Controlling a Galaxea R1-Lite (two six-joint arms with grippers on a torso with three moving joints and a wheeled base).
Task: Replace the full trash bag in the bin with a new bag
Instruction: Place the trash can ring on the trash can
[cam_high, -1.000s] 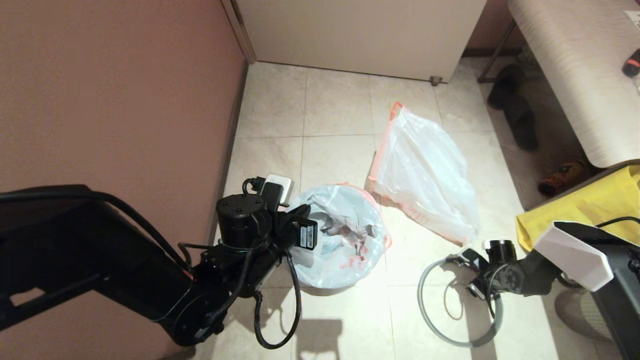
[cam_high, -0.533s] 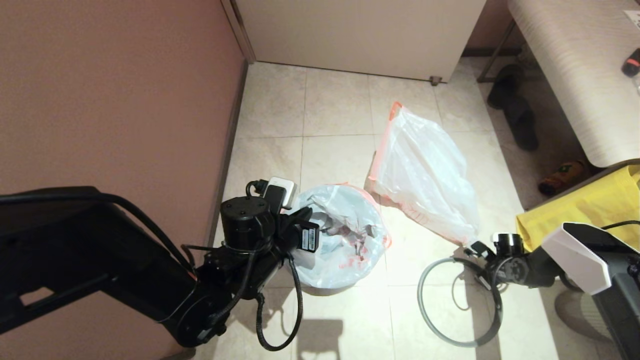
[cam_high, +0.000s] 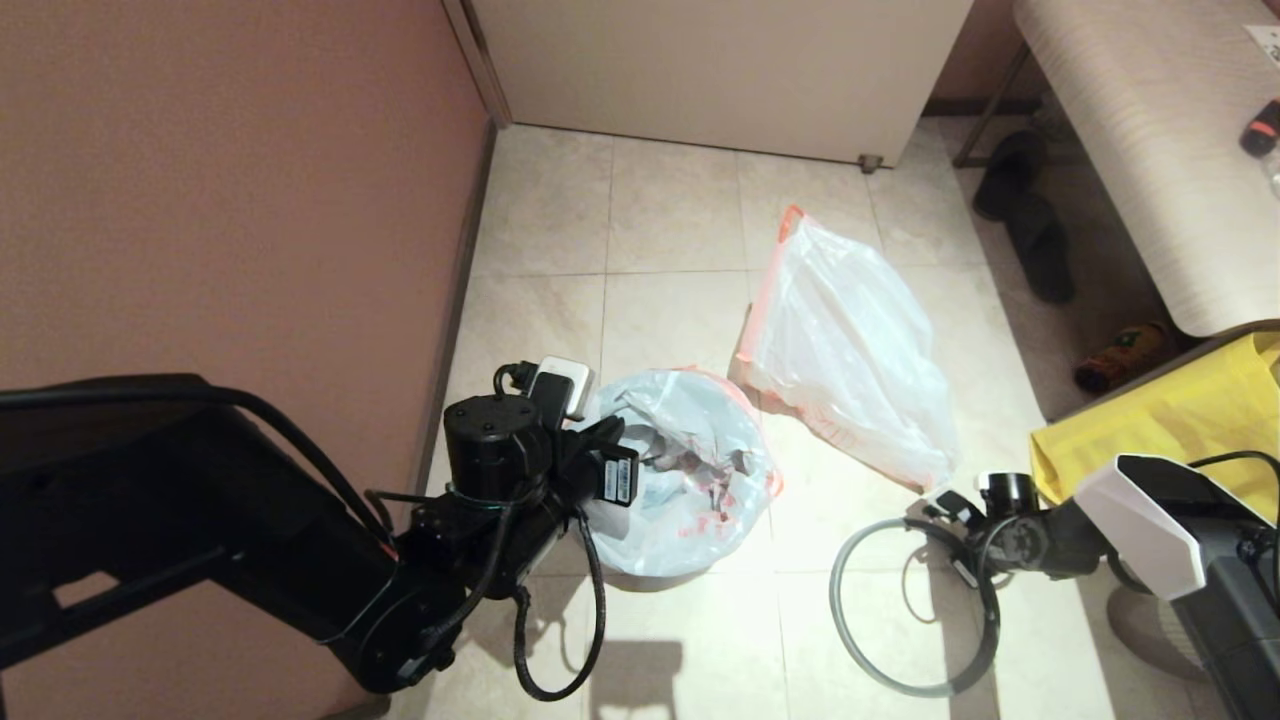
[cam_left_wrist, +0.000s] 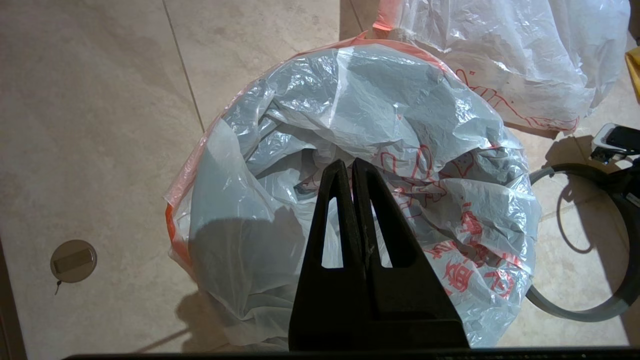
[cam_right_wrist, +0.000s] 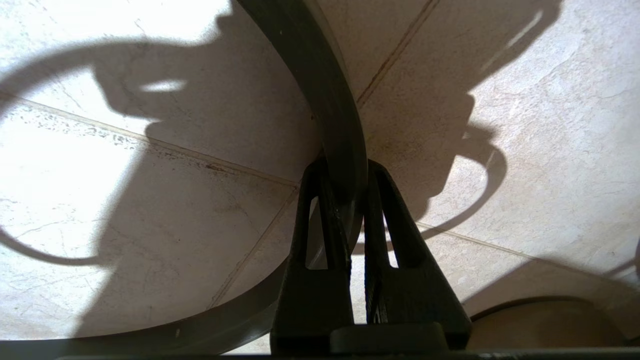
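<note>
— What sort of place is this?
— A home, likely a hallway corner: beige floor tiles, a pink wall with a skirting board.
— Anything else?
— Dark slippers lie under a wood-grain bench; a door stands beyond, a yellow bag nearby.
</note>
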